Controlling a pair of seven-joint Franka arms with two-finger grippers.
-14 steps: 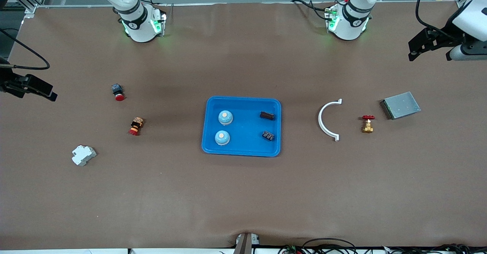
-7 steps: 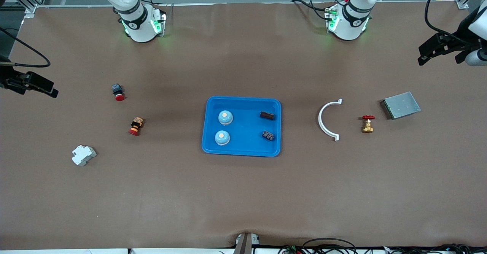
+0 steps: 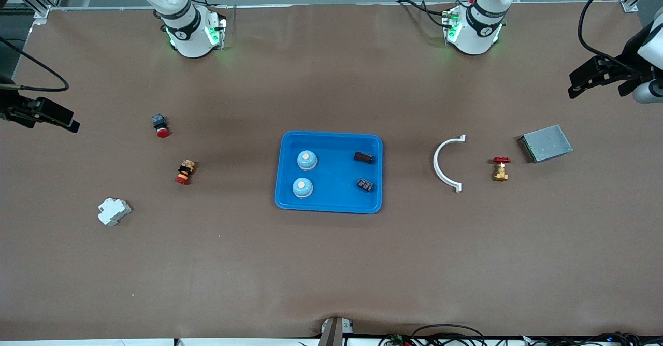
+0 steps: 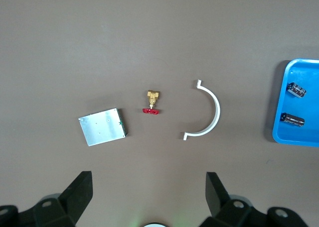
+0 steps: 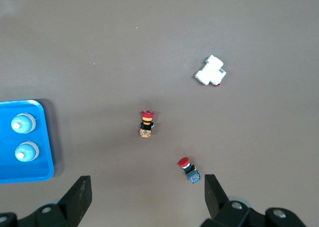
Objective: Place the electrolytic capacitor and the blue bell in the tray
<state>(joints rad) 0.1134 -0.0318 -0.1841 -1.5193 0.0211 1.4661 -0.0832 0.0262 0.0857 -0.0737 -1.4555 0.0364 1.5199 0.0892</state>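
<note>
The bright blue tray lies at the table's middle. In it are two light blue bells toward the right arm's end, and two dark electrolytic capacitors toward the left arm's end. My left gripper is open and empty, high over the left arm's end of the table. Its wrist view shows the tray's edge and both capacitors. My right gripper is open and empty, high over the right arm's end. Its wrist view shows the tray and the bells.
Toward the left arm's end lie a white curved bracket, a brass valve with a red handle and a grey metal box. Toward the right arm's end lie a red push button, a red-and-yellow button and a white breaker.
My left gripper has drawn back toward its end of the table. My right gripper has shifted slightly. The things in the tray have not moved.
</note>
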